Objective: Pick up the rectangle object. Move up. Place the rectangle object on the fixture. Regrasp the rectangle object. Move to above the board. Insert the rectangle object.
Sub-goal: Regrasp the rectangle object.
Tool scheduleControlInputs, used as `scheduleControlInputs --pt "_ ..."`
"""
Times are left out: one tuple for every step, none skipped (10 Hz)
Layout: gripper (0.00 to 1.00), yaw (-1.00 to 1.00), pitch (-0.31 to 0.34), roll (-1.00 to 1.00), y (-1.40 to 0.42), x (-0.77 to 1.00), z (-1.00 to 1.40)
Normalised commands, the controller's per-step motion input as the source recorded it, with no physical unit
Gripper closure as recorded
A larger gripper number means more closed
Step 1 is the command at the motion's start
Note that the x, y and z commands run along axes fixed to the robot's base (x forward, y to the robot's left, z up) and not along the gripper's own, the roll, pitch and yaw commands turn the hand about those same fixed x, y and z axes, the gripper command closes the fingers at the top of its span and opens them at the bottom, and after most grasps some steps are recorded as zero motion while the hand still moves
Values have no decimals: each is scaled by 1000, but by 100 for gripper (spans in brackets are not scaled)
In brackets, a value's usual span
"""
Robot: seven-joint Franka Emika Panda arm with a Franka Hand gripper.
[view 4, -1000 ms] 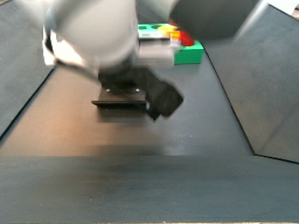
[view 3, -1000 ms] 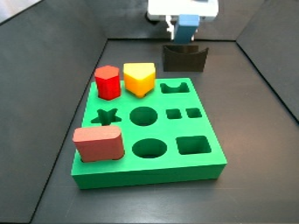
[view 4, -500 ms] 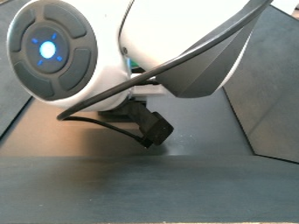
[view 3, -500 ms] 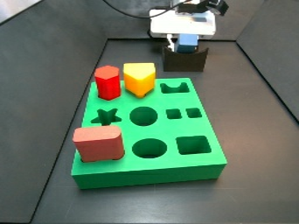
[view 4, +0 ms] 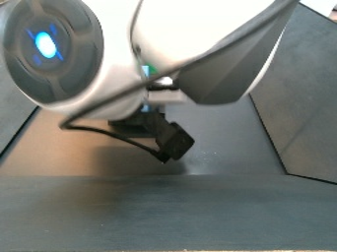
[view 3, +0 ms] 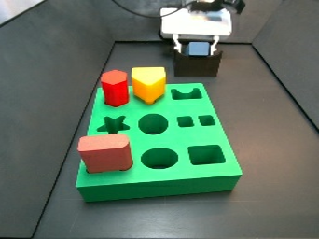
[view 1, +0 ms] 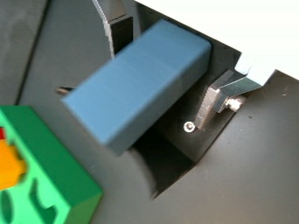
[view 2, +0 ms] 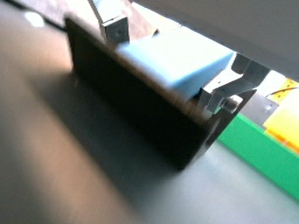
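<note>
At the far end of the dark surface [view 3: 268,112], the pincer [view 3: 197,45] hangs right over the fixture [view 3: 197,63], which stands just beyond the far edge of the green board [view 3: 218,173]. In both wrist views the slate-blue rectangle object [view 1: 140,83] sits between the silver fingers [view 1: 222,96], tilted, with its lower end down at the fixture's dark notch [view 1: 170,166]. The fingers [view 2: 219,90] flank the block [view 2: 176,59] on either side, with the pads standing just clear of it. In a wrist view the block rests behind the fixture's dark wall [view 2: 140,114], with a strip of the green board showing beside it.

On the board, a red hexagon block [view 3: 115,89] and a yellow pentagon block [view 3: 149,84] stand side by side at the far end, and a salmon-red square block [view 3: 104,154] stands at the near left corner. The star, circle and square holes between them are open.

In a side view the arm's white body [view 4: 118,59] fills most of the frame, hiding the pincer; only a dark part [view 4: 168,143] shows below it.
</note>
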Motion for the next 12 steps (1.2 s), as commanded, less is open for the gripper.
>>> scheduleControlInputs --pt "0 3 41 37 -5 -22 1000" --pt "0 3 42 52 -6 -30 1000" --pt "0 -2 58 61 -7 -36 1000" --pt "0 -5 65 58 -4 -35 931" --pt "0 -16 73 56 3 -28 698" --pt "0 -21 76 55 -2 -27 578" --pt "0 -30 73 49 1 -23 342" --pt "0 18 56 1000 -915 -74 1000" --pt "0 18 53 1000 -968 -77 1000" --pt "0 17 46 1000 -982 -94 1000" --pt "0 16 34 1000 -1000 -137 979" --pt "0 15 29 1000 -826 -110 743"
